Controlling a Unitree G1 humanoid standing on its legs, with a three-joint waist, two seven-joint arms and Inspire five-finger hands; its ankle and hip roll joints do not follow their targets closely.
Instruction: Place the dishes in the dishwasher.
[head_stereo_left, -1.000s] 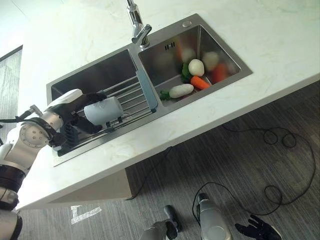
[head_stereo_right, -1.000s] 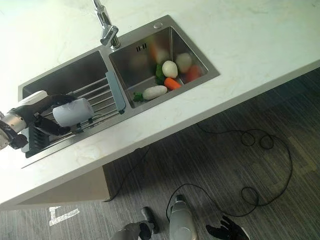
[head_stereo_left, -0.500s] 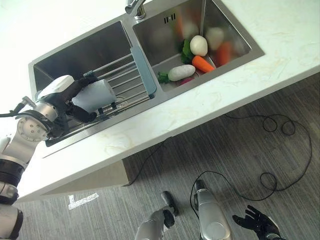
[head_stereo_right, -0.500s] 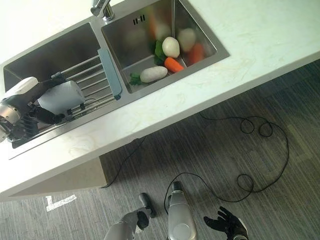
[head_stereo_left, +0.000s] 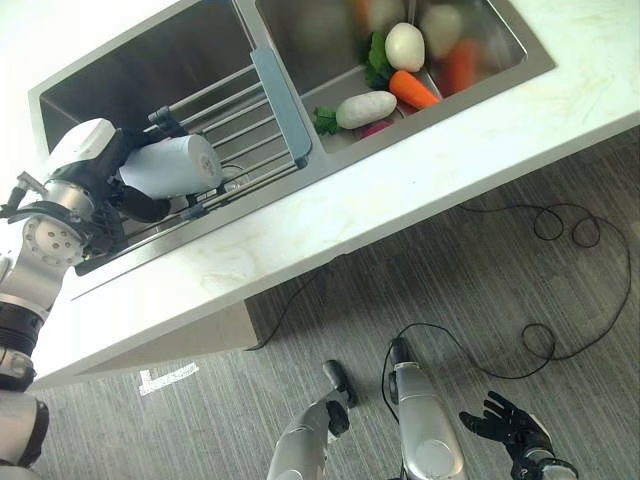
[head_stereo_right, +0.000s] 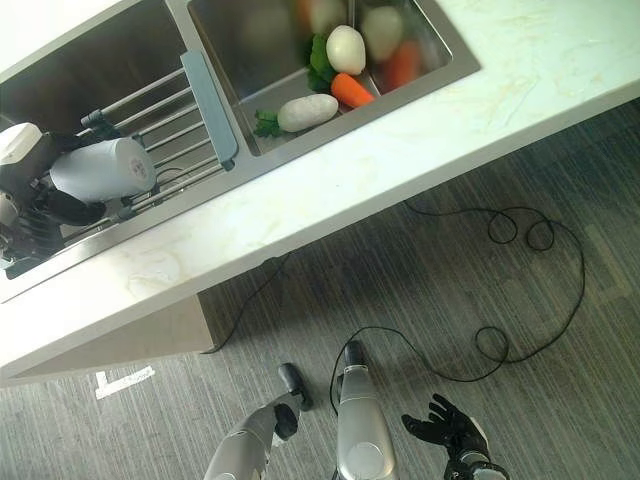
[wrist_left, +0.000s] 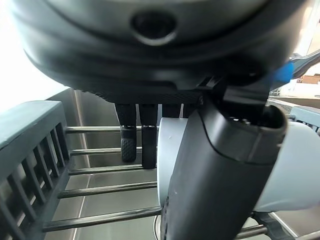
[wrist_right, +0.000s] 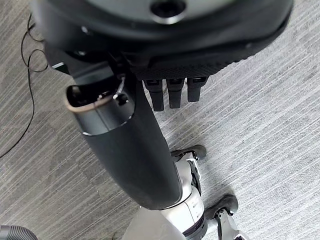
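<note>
— Between my left hand's (head_stereo_left: 100, 175) fingers (wrist_left: 131, 135) and thumb sits a white cup (head_stereo_left: 172, 166), lying on its side on the sliding rack (head_stereo_left: 235, 135) that spans the left basin of the sink (head_stereo_left: 130, 70).

— So you have it gripped?

— Not yet, my fingers are closing round its far side and my thumb on the near side. I judge the task barely begun: one cup is about to be gripped, and it has not reached a dishwasher. I can't see a dishwasher anywhere from here.

— And your other hand?

— My right hand (head_stereo_left: 510, 430) hangs low over the floor, well apart from the desk (head_stereo_left: 420, 170), fingers loosely spread and holding nothing.

— Anything in the way?

— The rack's bars lie right under my fingers, and its blue-grey end piece (head_stereo_left: 280, 105) stands just beyond the cup's closed end. Further past that, the other basin holds a carrot (head_stereo_left: 412, 90), a white radish (head_stereo_left: 366, 108) and other vegetables, none of them dishes.
</note>
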